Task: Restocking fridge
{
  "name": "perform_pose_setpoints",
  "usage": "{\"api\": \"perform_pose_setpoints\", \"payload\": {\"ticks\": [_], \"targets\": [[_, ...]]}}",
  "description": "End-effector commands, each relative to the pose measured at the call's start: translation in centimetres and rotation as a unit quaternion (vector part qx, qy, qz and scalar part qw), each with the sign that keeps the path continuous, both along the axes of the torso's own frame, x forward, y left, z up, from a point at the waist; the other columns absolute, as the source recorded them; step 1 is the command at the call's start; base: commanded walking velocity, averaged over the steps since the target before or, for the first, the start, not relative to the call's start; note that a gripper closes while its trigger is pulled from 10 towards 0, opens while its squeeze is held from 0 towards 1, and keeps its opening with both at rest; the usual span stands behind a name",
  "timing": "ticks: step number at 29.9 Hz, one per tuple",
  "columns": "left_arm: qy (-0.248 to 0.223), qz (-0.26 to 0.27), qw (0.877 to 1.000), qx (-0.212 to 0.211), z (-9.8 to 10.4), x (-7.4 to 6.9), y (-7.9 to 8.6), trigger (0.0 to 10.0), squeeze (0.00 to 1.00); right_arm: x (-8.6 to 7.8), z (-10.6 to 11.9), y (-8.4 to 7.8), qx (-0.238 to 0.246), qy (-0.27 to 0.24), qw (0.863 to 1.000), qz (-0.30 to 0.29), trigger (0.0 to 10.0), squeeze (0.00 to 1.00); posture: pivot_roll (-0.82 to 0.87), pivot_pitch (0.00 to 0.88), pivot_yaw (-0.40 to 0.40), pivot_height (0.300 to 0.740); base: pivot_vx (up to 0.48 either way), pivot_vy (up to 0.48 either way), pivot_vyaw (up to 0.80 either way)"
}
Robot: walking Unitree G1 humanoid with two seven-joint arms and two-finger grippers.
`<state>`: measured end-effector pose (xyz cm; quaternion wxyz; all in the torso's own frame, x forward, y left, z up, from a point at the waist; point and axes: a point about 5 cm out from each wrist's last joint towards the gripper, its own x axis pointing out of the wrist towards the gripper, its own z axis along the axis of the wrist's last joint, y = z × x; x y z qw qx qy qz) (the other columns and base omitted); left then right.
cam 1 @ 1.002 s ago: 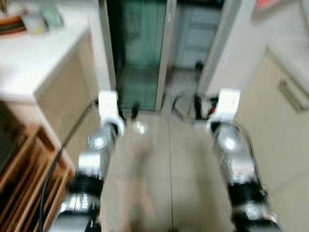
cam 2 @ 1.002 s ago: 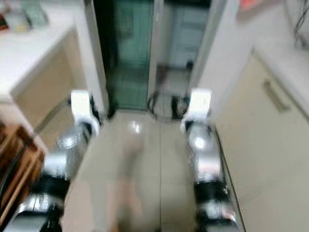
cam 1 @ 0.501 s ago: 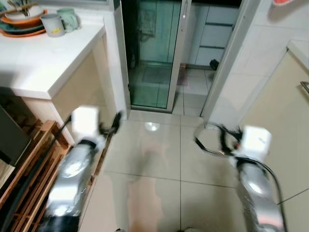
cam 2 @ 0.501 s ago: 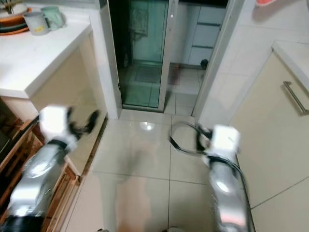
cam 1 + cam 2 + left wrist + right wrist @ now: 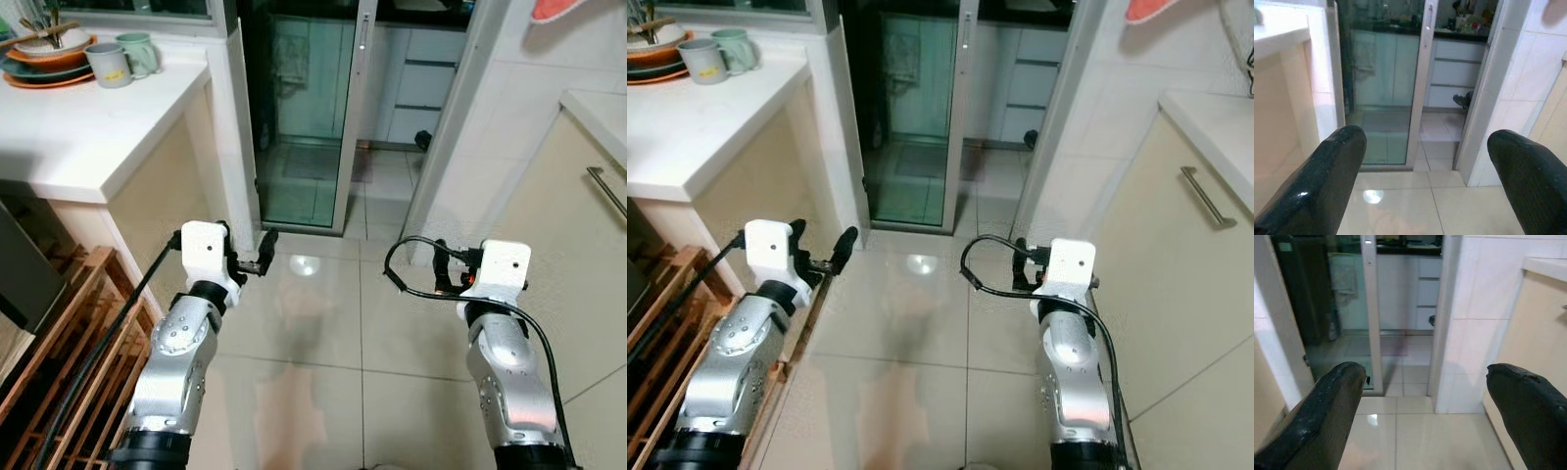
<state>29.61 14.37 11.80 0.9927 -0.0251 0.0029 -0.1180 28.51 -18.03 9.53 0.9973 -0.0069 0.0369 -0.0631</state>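
Glossy beige floor tiles [image 5: 313, 333] are filling the centre and bottom of the head views, catching a small bright light reflection just below the doorway. At upper centre a sliding glass door [image 5: 299, 108] with a pale metal frame is standing partly open, and white drawer fronts [image 5: 421, 93] of a further room are showing through the gap beside it. A white countertop [image 5: 88, 127] is occupying the upper left, carrying stacked orange and dark plates [image 5: 44, 69] with two mugs [image 5: 122, 61] just beside them at the far corner. A slatted wooden rack [image 5: 69, 362] is sitting in the lower left, below the counter. On the right edge a cream cabinet [image 5: 578, 255] with a bar handle is running under a second white counter, and white wall tiles are rising behind it. The left gripper [image 5: 1422, 161] is hovering over the floor at left centre, fingers spread apart and holding nothing. The right gripper [image 5: 1425, 396] is hovering at right centre, fingers likewise apart and empty, with a black cable [image 5: 421, 269] looping off its wrist. Both are pointing toward the doorway. No fridge and no stock items can be made out in these views, so where the task's things are cannot be told.
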Motion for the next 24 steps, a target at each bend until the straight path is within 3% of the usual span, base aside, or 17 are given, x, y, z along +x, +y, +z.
{"api": "perform_pose_setpoints", "payload": {"ticks": [1,5,9,15,24], "targets": [[0.005,0.009,1.000,0.001,-0.2,0.1,0.6,10.0,0.00,0.2,0.0,0.7,-0.001,-0.003,1.000,0.013,10.0,0.00,-0.07,0.000,0.011,0.723,0.000,0.472,0.00],[0.000,0.028,1.000,0.012,-0.2,0.3,0.9,10.0,0.00,0.4,-0.1,1.0,0.005,0.003,1.000,0.020,10.0,0.00,-0.07,0.000,0.010,0.723,0.000,0.472,0.00],[0.002,0.039,0.999,0.034,-0.3,0.5,0.9,10.0,0.00,0.8,-0.2,1.0,0.006,0.004,1.000,0.022,10.0,0.00,-0.06,0.000,0.010,0.723,0.000,0.000,0.00],[0.004,0.045,0.999,0.024,-0.3,0.9,1.0,10.0,0.00,1.2,-0.2,1.0,0.006,0.005,1.000,0.021,10.0,0.00,-0.06,0.000,0.010,0.723,0.000,0.000,0.00],[0.004,0.052,0.998,0.021,-0.1,1.6,1.2,10.0,0.00,1.6,-0.4,1.0,0.001,0.007,1.000,0.021,10.0,0.00,-0.06,0.000,0.012,0.723,-0.436,0.000,0.00]]}}
